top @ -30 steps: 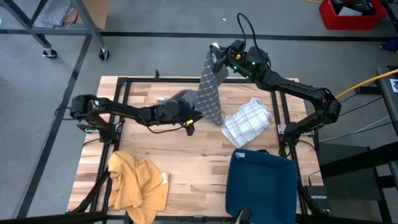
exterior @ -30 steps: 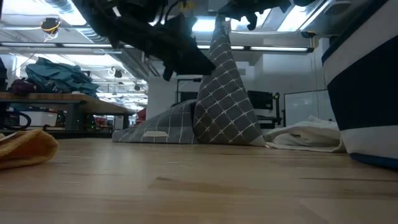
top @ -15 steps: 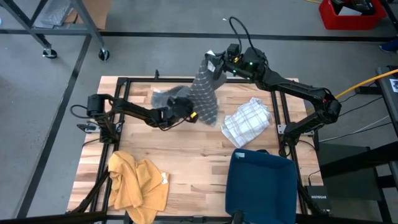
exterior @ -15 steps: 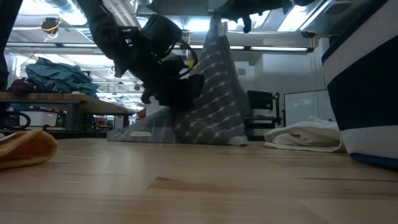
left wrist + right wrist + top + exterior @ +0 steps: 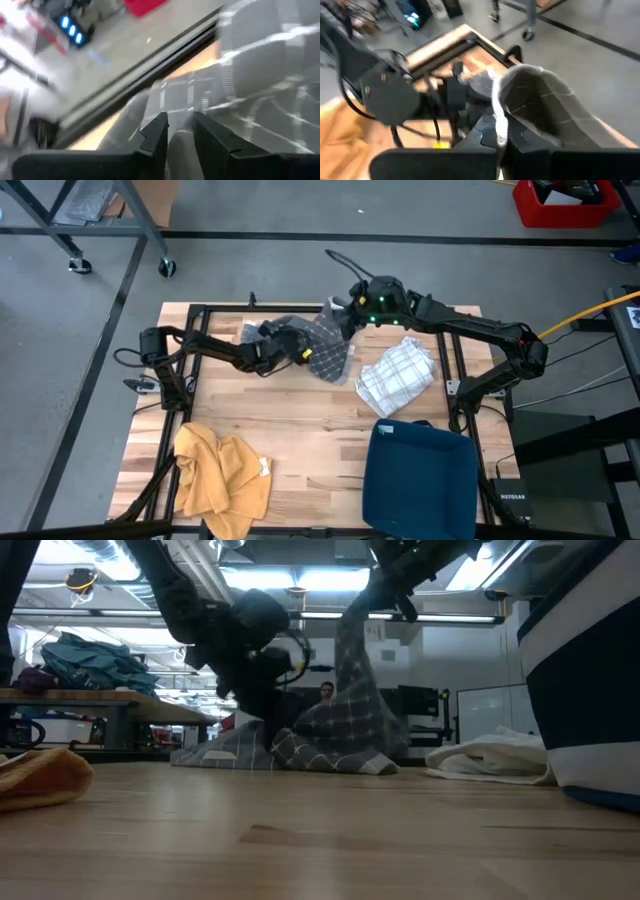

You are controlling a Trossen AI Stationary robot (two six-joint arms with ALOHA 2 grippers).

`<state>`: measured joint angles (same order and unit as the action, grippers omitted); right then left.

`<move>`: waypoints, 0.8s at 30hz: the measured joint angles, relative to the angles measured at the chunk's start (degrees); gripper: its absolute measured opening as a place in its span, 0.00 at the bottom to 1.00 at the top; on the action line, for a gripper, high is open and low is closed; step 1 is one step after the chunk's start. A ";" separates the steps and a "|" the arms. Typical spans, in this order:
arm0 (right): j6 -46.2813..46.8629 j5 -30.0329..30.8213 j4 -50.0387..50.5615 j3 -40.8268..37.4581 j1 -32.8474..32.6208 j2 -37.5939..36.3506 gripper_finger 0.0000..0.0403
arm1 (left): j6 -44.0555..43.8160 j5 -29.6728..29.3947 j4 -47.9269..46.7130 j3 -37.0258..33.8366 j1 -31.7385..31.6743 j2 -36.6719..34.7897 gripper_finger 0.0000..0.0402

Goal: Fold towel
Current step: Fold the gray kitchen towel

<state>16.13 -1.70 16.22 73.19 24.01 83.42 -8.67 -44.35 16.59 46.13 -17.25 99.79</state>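
Note:
A grey checked towel (image 5: 326,356) lies bunched at the table's far middle, its lower folds (image 5: 300,752) resting on the wood. My right gripper (image 5: 346,323) is above its right part, shut on the towel's raised end. My left gripper (image 5: 295,348) is low at the towel's left side, closing on a fold. In the low view the towel (image 5: 345,710) hangs from my right gripper (image 5: 372,595), and my left gripper (image 5: 268,700) is beside the heap. My left gripper (image 5: 176,122) has a rounded fold of the grey towel (image 5: 179,145) between its two slightly open fingers, coming in low from the table's left side. The cloth beyond the fingers lies on the table. My right gripper (image 5: 500,131) pinches the towel's white-hemmed edge (image 5: 499,117) from above. The cloth arches over the fingers and hangs slack below, its lower end on the table.
A white checked cloth (image 5: 398,374) lies crumpled right of the grey towel. A yellow cloth (image 5: 222,471) sits at the near left corner. A dark blue bin (image 5: 420,475) stands at the near right. Bare wood (image 5: 300,420) spans the table's middle.
My right gripper has come down, still holding the towel's top end. The towel, which stood tall and drawn up, now sags into a lower heap. My left gripper has dropped and moved toward the table's far-left, into the towel's left side.

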 joint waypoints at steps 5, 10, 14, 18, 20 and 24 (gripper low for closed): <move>-1.99 4.00 0.64 0.00 0.03 0.00 0.00 | -10.90 16.87 2.25 -0.01 0.35 -1.70 0.13; -4.49 6.20 0.71 0.00 0.02 0.00 0.00 | -9.63 30.93 11.85 0.02 4.38 -1.88 0.01; -4.65 6.05 0.72 0.00 0.02 0.00 0.00 | -7.99 30.80 11.02 0.04 6.82 -1.88 0.03; -4.68 6.00 0.71 0.00 0.02 0.00 0.00 | -8.96 30.72 12.35 0.04 8.76 -1.88 0.02; -5.19 6.32 0.73 0.00 0.02 0.00 0.00 | -8.84 30.76 13.82 0.04 9.60 -1.88 0.01; -6.13 6.91 0.73 0.00 0.02 0.00 0.00 | -7.60 30.73 12.58 0.04 10.99 -1.88 0.01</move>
<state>10.00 5.21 16.95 73.19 24.03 83.42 -16.27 -13.61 29.17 46.17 -6.26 97.91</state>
